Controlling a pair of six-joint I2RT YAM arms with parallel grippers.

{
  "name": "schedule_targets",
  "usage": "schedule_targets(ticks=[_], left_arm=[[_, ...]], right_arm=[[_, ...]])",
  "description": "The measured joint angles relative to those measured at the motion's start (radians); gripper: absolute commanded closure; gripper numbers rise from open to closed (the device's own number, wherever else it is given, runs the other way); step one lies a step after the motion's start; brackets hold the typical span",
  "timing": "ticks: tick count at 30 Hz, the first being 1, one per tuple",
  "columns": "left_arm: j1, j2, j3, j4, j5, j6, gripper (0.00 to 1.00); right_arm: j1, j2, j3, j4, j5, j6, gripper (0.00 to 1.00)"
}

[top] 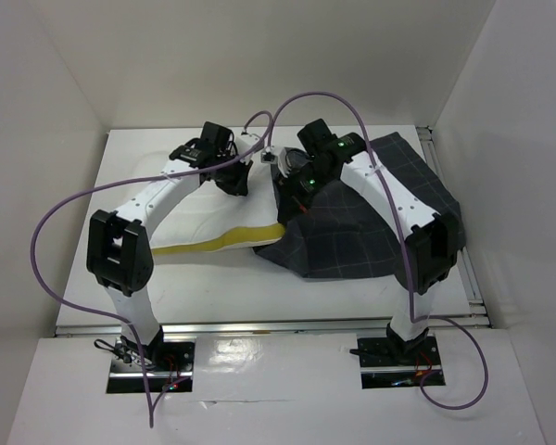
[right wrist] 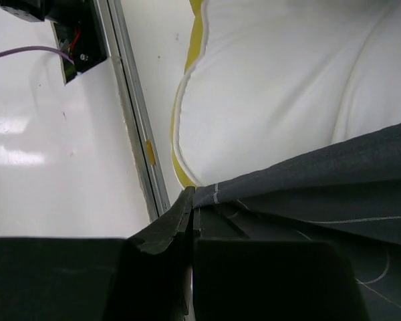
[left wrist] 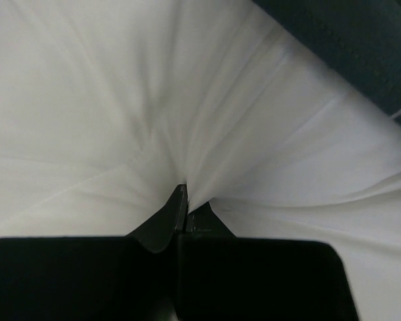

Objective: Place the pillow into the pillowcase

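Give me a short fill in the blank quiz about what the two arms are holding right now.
1. The pillow has a ____ band along its near edge.
2. The left gripper is shut on the pillow's ____ fabric.
3. The right gripper pinches the pillowcase, which covers the pillow's ____ end.
Missing words: yellow; white; right.

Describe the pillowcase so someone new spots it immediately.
On the white table, look at the right half, under the right arm. The pillowcase is the floppy charcoal cloth covering the right end of the pillow. Its dark colour and thin pale grid lines set it apart from the plain white, yellow-edged pillow.
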Motion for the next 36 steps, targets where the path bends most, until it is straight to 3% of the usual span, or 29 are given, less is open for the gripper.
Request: schedule_targets(ticks=[9, 18, 27, 36], left_arm=[[-0.036, 0.029, -0.023, 0.085, -0.087, -0.175, 1.0], [-0.05, 0.037, -0.148, 0.22, -0.105, -0.291, 1.0], [-0.048, 0.03, -0.25, 0.335, -0.059, -0.381, 1.0], [-0.046, -0.075, -0.347, 0.359, -0.012, -0.423, 1.0]], right_arm=[[0.002, 0.037, 0.044, 0.003, -0.013, 0.042, 1.0], [0.005, 0.037, 0.07, 0.007, -0.008, 0.072, 1.0], [0.008, 0.047, 0.07, 0.021, 0.008, 0.109, 1.0], [0.016, 0.125, 0.059, 0.064, 0.014, 0.16, 1.0]])
